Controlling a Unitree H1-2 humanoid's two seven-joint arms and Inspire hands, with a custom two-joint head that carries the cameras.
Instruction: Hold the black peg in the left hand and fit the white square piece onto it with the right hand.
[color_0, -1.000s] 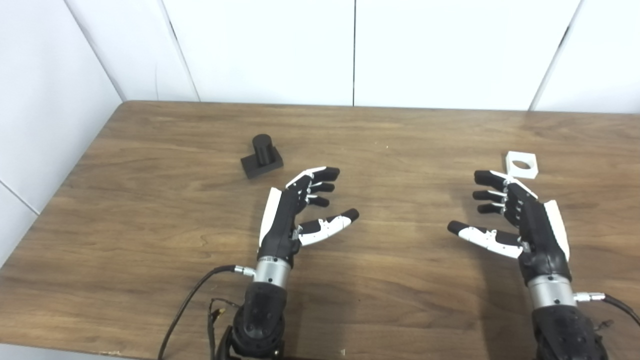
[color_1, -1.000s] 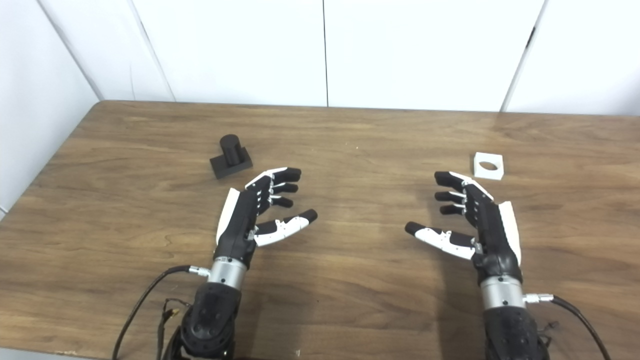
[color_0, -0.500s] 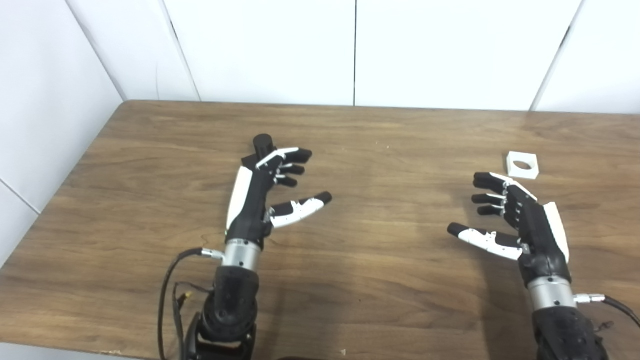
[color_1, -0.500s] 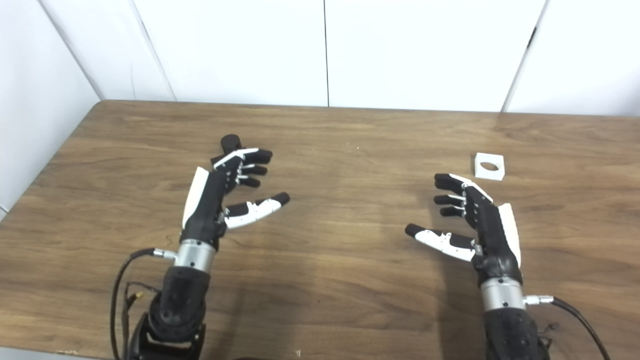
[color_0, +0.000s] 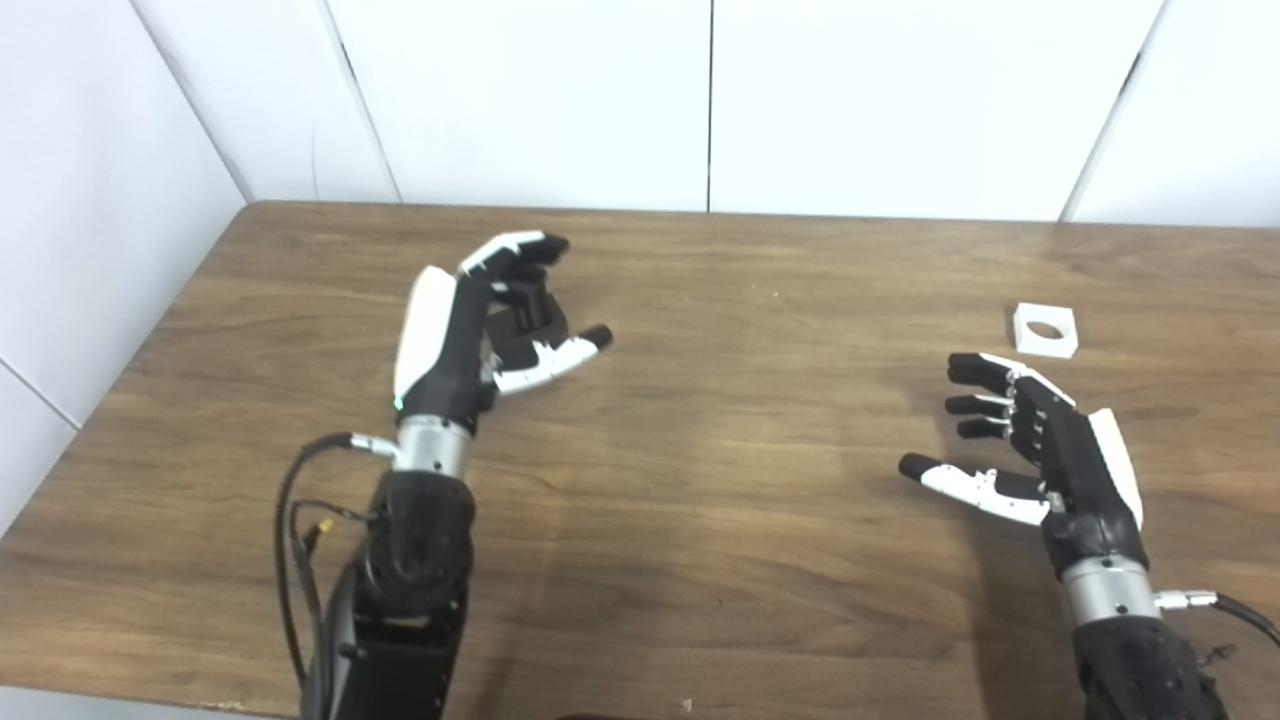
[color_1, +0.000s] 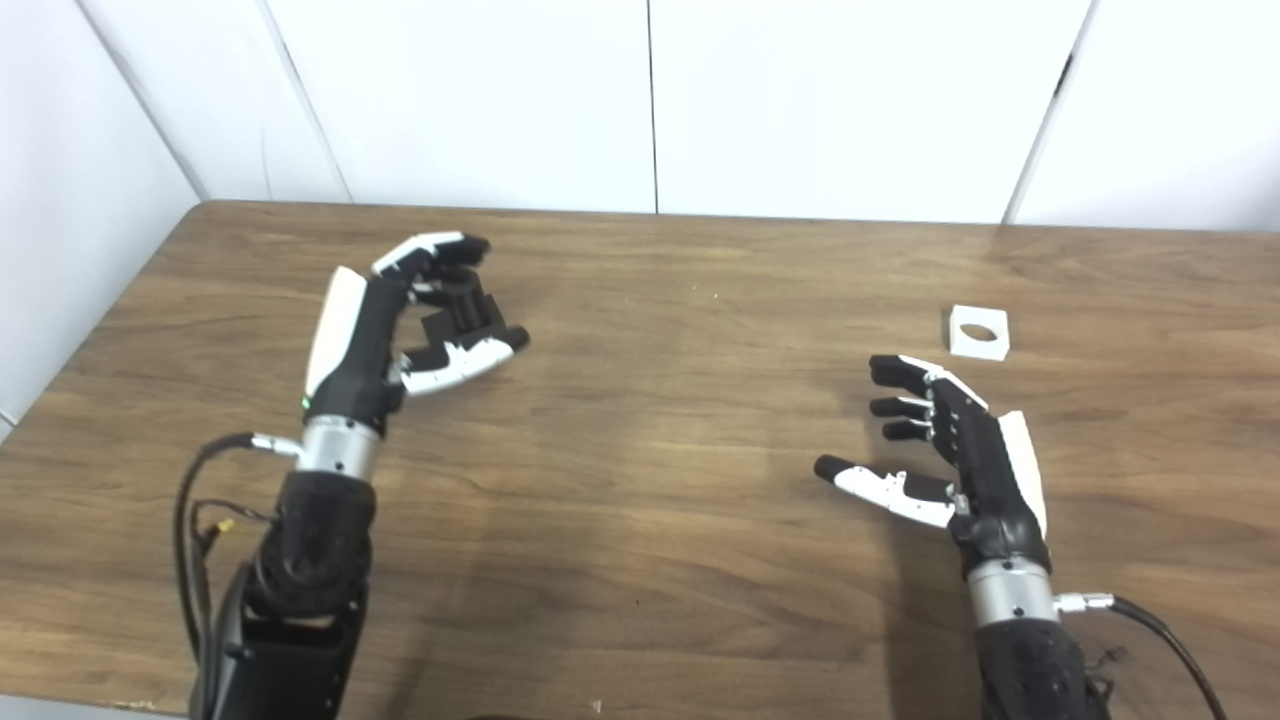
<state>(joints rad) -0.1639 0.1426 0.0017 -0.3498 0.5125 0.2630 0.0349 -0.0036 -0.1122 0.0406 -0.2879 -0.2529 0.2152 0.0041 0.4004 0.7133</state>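
Passing above the black peg (color_1: 462, 312), left hand (color_1: 400, 320) is wide, not gripping; come down squarely round its post. Right hand (color_1: 950, 450) waits, spread and empty.

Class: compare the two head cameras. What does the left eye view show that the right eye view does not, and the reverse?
Left eye view only: a wider strip of the left wall.

Right eye view only: more bare table to the right of the white square piece, and more of the right arm's cable.

Both: the left hand open above the black peg, and the right hand open, short of the white piece.
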